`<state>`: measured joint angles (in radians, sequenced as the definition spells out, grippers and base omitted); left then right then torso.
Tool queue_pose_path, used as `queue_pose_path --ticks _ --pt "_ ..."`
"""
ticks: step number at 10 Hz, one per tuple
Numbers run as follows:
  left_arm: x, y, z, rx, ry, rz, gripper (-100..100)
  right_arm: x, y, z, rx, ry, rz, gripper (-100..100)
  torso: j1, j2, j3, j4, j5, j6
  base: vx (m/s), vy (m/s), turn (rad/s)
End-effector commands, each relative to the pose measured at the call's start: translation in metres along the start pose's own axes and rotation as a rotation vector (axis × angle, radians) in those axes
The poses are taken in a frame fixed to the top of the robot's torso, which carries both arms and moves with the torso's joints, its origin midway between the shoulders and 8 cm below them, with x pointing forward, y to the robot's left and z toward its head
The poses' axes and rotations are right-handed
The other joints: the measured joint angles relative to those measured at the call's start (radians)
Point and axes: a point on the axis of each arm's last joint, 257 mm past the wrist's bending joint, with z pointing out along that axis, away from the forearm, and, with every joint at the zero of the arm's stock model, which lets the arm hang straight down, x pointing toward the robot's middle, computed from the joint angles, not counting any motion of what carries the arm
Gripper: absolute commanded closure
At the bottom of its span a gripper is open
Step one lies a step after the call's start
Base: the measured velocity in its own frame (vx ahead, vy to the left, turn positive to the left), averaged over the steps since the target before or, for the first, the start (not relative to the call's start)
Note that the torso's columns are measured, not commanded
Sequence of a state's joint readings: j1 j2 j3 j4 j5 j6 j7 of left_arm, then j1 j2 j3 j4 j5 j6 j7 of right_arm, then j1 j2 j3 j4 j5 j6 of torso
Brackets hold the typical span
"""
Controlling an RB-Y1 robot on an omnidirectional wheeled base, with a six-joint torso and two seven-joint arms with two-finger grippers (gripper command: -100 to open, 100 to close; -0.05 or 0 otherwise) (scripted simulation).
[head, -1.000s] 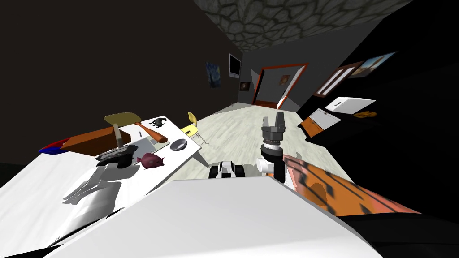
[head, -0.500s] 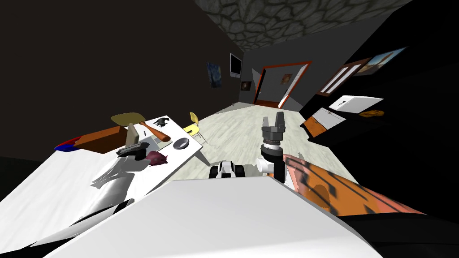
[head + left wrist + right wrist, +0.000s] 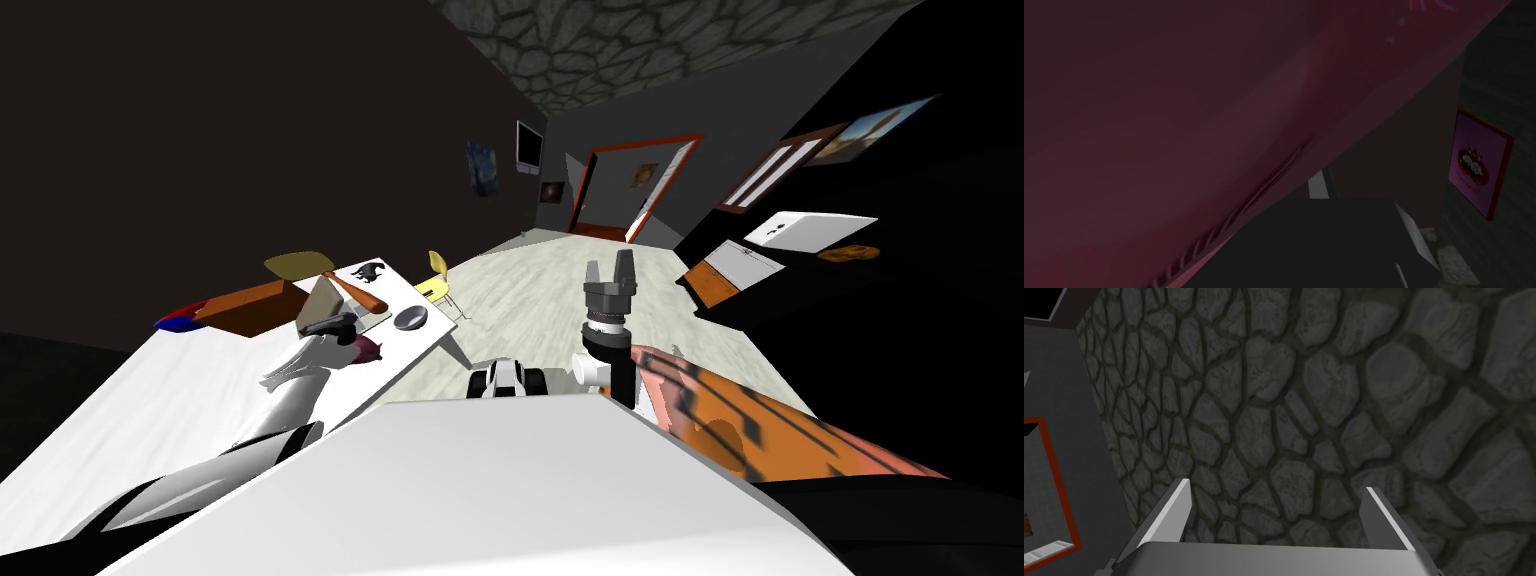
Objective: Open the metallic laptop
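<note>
The laptop (image 3: pixel 318 300) sits on the white worktop (image 3: pixel 180 400) at my 10 o'clock. Its grey lid is tilted up, so I judge the opening mostly done. My left gripper (image 3: pixel 335 325) is just beside it; I cannot tell whether it is open or closed. A maroon figure (image 3: pixel 366 350) crowds that gripper, with a grey bowl (image 3: pixel 410 318) and a wooden bat (image 3: pixel 357 293) near. My right gripper (image 3: pixel 611 272) hangs at 1 o'clock, fingers apart.

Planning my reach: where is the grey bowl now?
In the head view the grey bowl sits on the white table to my left, near its corner by the yellow chair, beside the brown bat.
</note>
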<state>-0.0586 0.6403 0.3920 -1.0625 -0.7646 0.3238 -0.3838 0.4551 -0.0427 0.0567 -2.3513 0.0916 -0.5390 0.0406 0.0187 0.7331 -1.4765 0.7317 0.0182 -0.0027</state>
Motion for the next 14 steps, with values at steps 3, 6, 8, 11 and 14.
queue_pose_path --ticks 3,6,8,11,14 --pt "0.031 -0.039 -0.001 0.008 0.063 0.028 100 0.0 0.0 0.0 0.0 0.0 0.0 0 0.0 0.001 0.001 0.001 -0.001 0.0 -0.017 0.023 0.04" --pt "0.026 -0.067 0.0 0.019 0.057 0.064 100 0.0 0.0 0.0 0.0 0.0 0.0 0 -0.002 0.002 0.001 -0.001 0.002 -0.002 -0.012 0.018 0.041" --pt "-0.008 -0.048 0.018 0.018 0.032 0.084 -100 0.0 0.0 0.0 0.0 0.0 0.0 0 -0.005 0.002 0.0 0.002 -0.007 0.0 -0.062 -0.06 -0.104" --pt "-0.032 -0.03 0.032 -0.003 0.03 0.084 -100 0.0 0.0 0.0 0.0 0.0 0.0 0 -0.02 0.005 0.0 0.006 -0.018 0.002 -0.056 -0.068 -0.061" --pt "-0.04 -0.024 0.036 -0.01 0.029 0.085 -100 0.0 0.0 0.0 0.0 0.0 0.0 0 -0.021 0.006 0.001 0.008 -0.021 0.003 -0.028 -0.035 -0.029"
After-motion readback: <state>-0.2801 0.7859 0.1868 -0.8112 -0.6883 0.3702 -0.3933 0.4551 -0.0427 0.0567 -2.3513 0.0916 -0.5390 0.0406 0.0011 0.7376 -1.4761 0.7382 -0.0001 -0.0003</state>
